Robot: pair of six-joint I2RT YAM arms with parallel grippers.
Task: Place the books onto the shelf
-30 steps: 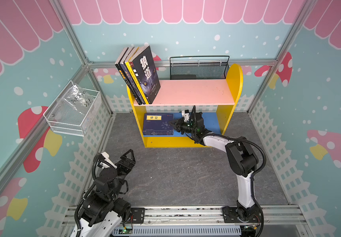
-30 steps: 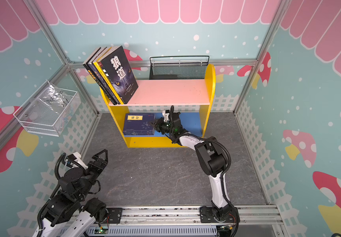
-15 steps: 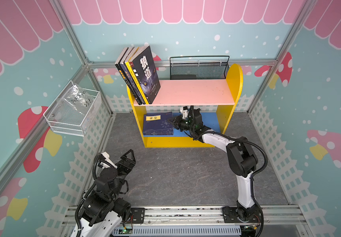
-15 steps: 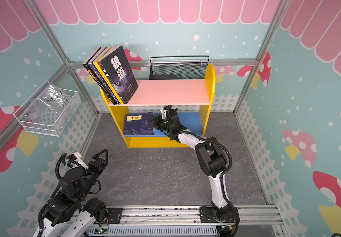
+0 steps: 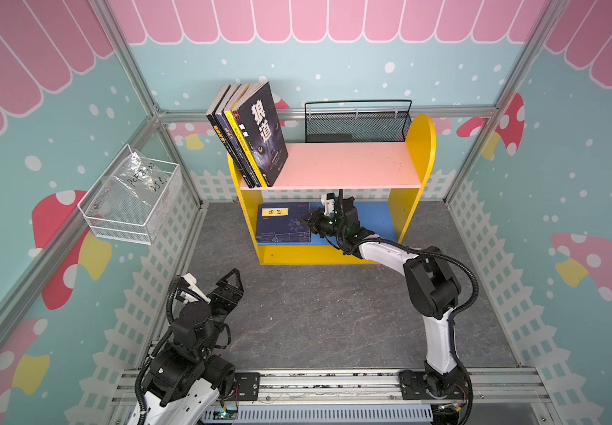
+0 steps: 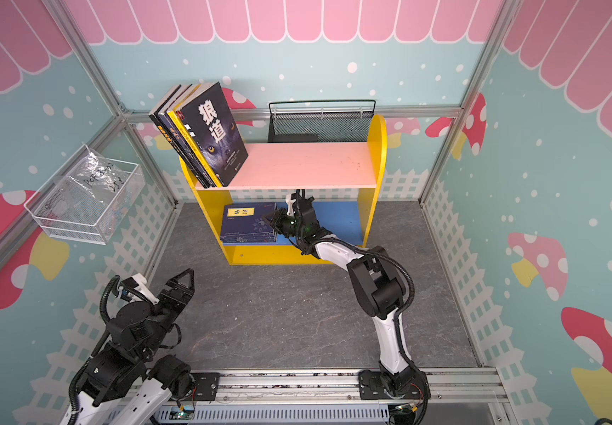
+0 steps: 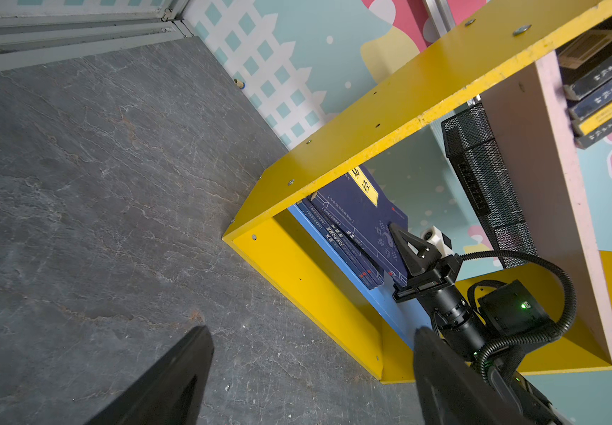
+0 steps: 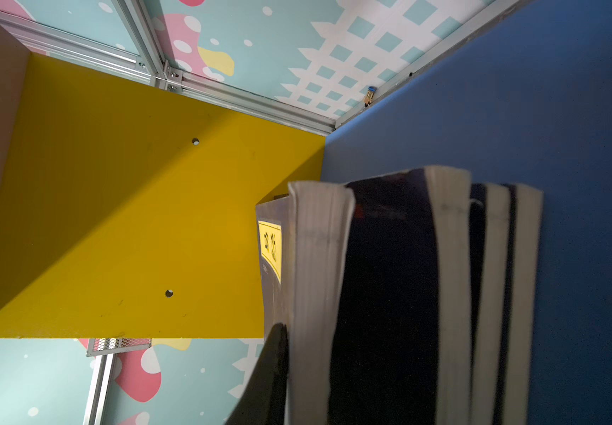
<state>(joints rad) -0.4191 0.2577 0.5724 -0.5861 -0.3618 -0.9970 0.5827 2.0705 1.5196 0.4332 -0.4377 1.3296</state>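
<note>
Four books [image 5: 251,136] lean together at the left end of the pink top board [image 5: 348,165] of the shelf [image 5: 424,147]. A stack of navy ones [image 5: 283,238] lies flat on the blue bottom board [image 5: 374,220]. The right gripper [image 5: 305,220] is pinched on the top navy book [image 5: 278,219], that edge raised off the stack. The left gripper [image 7: 310,342] hangs spread wide over the grey floor [image 5: 315,312], holding nothing

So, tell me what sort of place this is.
Probably a robot test cell dressed as a playroom: mushroom-print walls on an aluminium frame, a yellow shelf of books, two arms bolted to a rail.
</note>
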